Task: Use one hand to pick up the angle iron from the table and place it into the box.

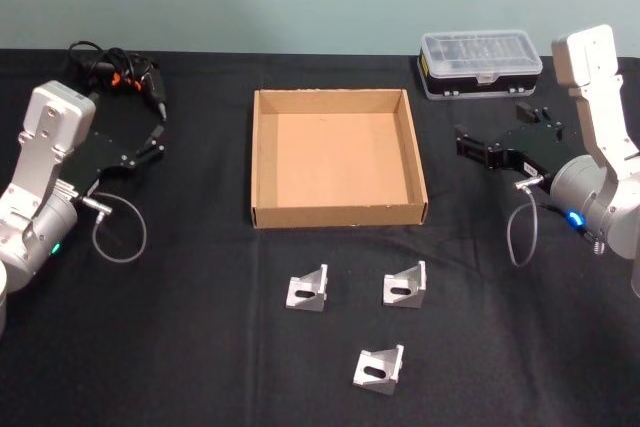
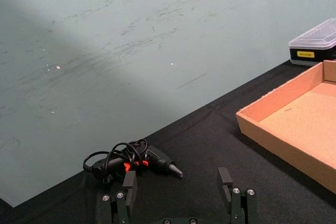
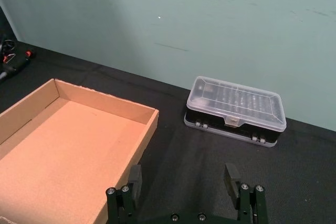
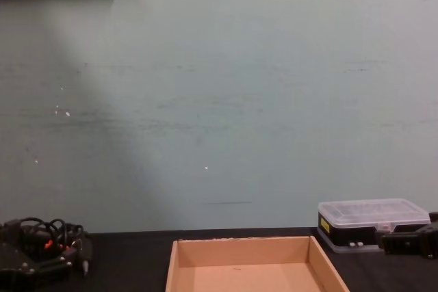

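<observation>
Three silver angle irons lie on the black table (image 1: 180, 347) in front of the box: one at the left (image 1: 307, 289), one at the right (image 1: 405, 285), one nearest me (image 1: 378, 367). The tan cardboard box (image 1: 338, 215) sits at the table's middle with nothing in it; its walls also show in the left wrist view (image 2: 273, 140) and the right wrist view (image 3: 105, 100). My left gripper (image 1: 155, 139) hovers open to the left of the box, fingers (image 2: 129, 187) wide apart. My right gripper (image 1: 465, 142) hovers open to the right of the box, fingers (image 3: 231, 177) spread. Neither holds anything.
A clear-lidded plastic case (image 1: 481, 62) with a black base stands at the back right, beyond my right gripper. A black hot glue gun with a coiled cable (image 1: 120, 72) lies at the back left. A pale green wall closes the far edge of the table.
</observation>
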`<state>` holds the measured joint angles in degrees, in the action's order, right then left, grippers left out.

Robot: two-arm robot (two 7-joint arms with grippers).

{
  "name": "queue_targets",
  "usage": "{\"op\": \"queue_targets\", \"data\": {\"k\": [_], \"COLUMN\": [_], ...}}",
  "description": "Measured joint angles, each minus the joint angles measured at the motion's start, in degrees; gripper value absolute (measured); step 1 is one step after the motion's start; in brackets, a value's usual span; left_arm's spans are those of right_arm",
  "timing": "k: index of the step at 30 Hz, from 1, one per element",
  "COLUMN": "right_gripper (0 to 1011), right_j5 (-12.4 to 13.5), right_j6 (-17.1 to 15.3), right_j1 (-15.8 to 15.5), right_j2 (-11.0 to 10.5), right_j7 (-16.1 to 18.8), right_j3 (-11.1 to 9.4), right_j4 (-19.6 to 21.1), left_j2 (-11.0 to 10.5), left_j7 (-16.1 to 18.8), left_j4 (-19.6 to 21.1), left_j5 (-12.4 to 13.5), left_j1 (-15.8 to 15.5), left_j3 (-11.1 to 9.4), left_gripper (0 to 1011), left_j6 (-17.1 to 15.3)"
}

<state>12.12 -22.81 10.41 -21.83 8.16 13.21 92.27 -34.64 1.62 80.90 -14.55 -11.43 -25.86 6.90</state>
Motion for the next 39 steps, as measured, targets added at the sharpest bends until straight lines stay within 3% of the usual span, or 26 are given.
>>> {"op": "queue_targets", "data": {"k": [39], "right_gripper": [1002], "right_j5": [0.0], "right_j6": [0.0], "right_j1": [0.0], "right_j2": [0.0], "right_j7": [0.0], "right_j3": [0.0], "right_j4": [0.0], "left_j2": [0.0], "left_j7": [0.0], "left_j4": [0.0], "left_j5": [0.0], "left_j1": [0.0], "left_j3": [0.0], "left_gripper": [1000], "left_j6": [0.0]}}
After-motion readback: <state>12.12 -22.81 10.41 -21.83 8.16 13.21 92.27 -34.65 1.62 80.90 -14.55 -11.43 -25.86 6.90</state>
